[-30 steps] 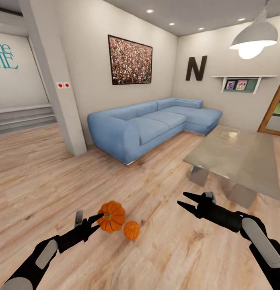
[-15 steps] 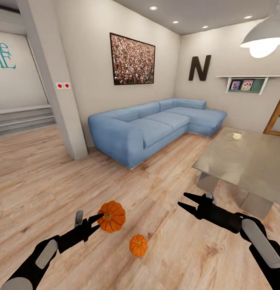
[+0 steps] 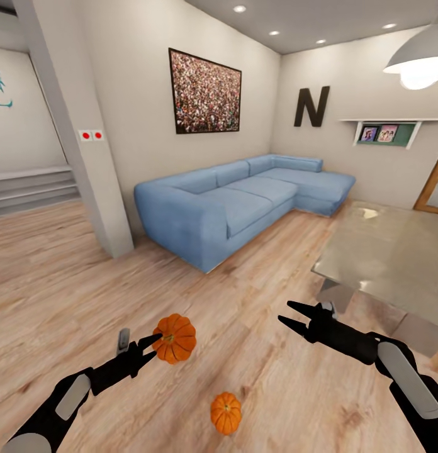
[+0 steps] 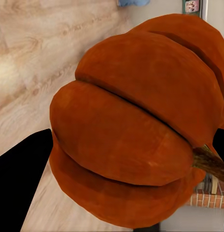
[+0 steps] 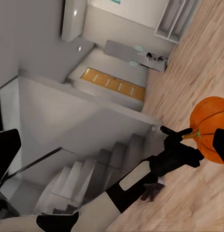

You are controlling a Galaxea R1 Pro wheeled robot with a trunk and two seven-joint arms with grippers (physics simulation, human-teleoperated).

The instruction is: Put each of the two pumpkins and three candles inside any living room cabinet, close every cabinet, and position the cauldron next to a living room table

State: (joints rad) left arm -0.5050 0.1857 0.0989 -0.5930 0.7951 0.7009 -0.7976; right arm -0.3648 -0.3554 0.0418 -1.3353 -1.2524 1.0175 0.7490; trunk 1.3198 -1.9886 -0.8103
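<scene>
Larger pumpkin (image 3: 174,338): bright orange, ribbed, brownish stem; held off the floor, tilted, stem toward the left gripper (image 3: 151,345), clamped in its jaws. Smaller pumpkin (image 3: 226,413): orange, upright on wood floor. Table (image 3: 395,261): low, glossy grey top, well apart.

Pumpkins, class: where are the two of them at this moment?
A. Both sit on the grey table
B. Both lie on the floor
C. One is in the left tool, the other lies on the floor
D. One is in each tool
C. The left tool is shut on the larger pumpkin, held above the wooden floor, while the smaller pumpkin lies on the floor and the right tool is open and empty.
</scene>
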